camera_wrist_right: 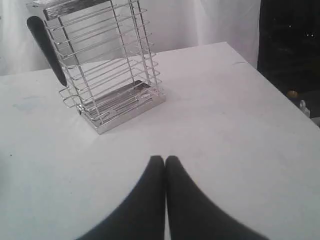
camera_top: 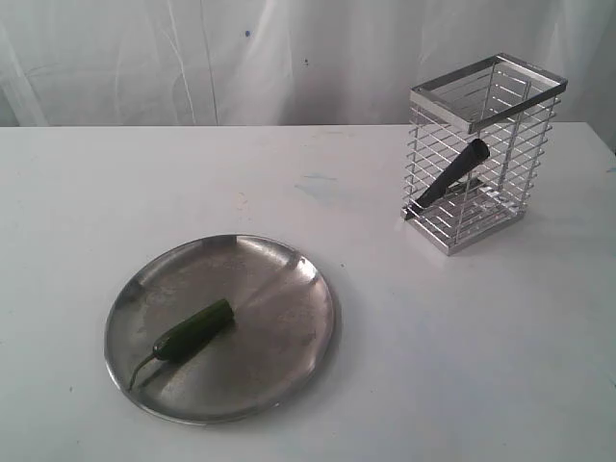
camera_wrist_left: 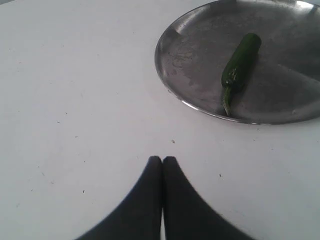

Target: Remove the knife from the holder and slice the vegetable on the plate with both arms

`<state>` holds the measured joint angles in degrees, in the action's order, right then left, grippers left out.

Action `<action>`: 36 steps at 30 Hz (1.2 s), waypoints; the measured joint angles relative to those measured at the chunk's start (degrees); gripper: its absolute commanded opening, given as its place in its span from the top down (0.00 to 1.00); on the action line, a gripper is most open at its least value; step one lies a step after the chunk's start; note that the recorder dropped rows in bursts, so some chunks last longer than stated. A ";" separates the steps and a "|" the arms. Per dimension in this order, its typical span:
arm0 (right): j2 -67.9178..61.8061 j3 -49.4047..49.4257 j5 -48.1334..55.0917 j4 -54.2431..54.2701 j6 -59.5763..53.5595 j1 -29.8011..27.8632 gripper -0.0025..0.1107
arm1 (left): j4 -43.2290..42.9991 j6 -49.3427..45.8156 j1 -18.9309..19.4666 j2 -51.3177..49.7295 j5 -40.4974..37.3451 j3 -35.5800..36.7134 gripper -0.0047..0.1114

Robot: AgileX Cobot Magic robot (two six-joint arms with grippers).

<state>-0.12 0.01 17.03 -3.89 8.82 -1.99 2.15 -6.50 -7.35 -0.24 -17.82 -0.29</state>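
Observation:
A dark green chilli pepper point(camera_top: 192, 331) lies on the round steel plate point(camera_top: 289, 327) at the front left of the white table. The black knife point(camera_top: 450, 174) leans slanted inside the tall silver wire holder point(camera_top: 481, 154) at the back right. Neither arm shows in the exterior view. In the left wrist view my left gripper point(camera_wrist_left: 162, 159) is shut and empty over bare table, short of the plate point(camera_wrist_left: 200, 75) and the pepper point(camera_wrist_left: 239, 67). In the right wrist view my right gripper point(camera_wrist_right: 165, 159) is shut and empty, well short of the holder point(camera_wrist_right: 107, 65), where the knife's black handle point(camera_wrist_right: 46, 49) shows.
A white curtain hangs behind the table. In the right wrist view the table's edge point(camera_wrist_right: 270, 87) runs close by, with dark space beyond it. Bare white tabletop lies between the plate and the holder.

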 measured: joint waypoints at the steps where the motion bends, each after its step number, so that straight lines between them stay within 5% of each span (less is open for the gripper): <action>1: 0.00 0.00 -0.72 0.00 0.00 0.00 0.98 | 0.00 0.00 0.00 0.00 0.00 0.00 0.96; 4: 0.00 0.03 -8.33 8.60 8.31 0.00 0.98 | 0.00 0.00 0.00 0.00 0.00 0.00 0.96; 9: 0.00 0.03 -26.88 32.91 39.14 0.00 0.98 | 0.00 0.00 0.00 0.00 0.00 0.00 0.96; 14: 0.14 -0.13 -51.74 35.29 55.78 0.00 0.98 | 0.00 0.00 0.00 0.00 0.00 0.00 0.96; 17: 0.26 -10.35 -64.92 28.50 49.04 0.00 0.98 | 0.00 0.00 0.00 0.00 0.00 0.00 0.96; 19: -1.87 -19.56 -59.88 14.41 30.33 0.00 0.98 | 0.00 0.00 0.00 0.00 0.00 0.00 0.96; 22: -10.99 -29.40 -37.66 -10.58 8.10 0.00 0.98 | 0.00 0.00 0.00 0.00 0.00 0.00 0.96; 26: -27.90 -29.05 -15.81 -17.07 -7.02 0.00 0.98 | 0.00 0.00 0.00 0.00 0.00 0.00 0.96; 36: -50.96 -28.02 -13.71 -14.39 -2.30 0.10 0.98 | 0.00 0.00 0.00 0.00 0.00 0.00 0.96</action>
<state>-51.09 -28.01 3.32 -18.28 6.52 -1.89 2.15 -6.50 -7.35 -0.24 -17.82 -0.29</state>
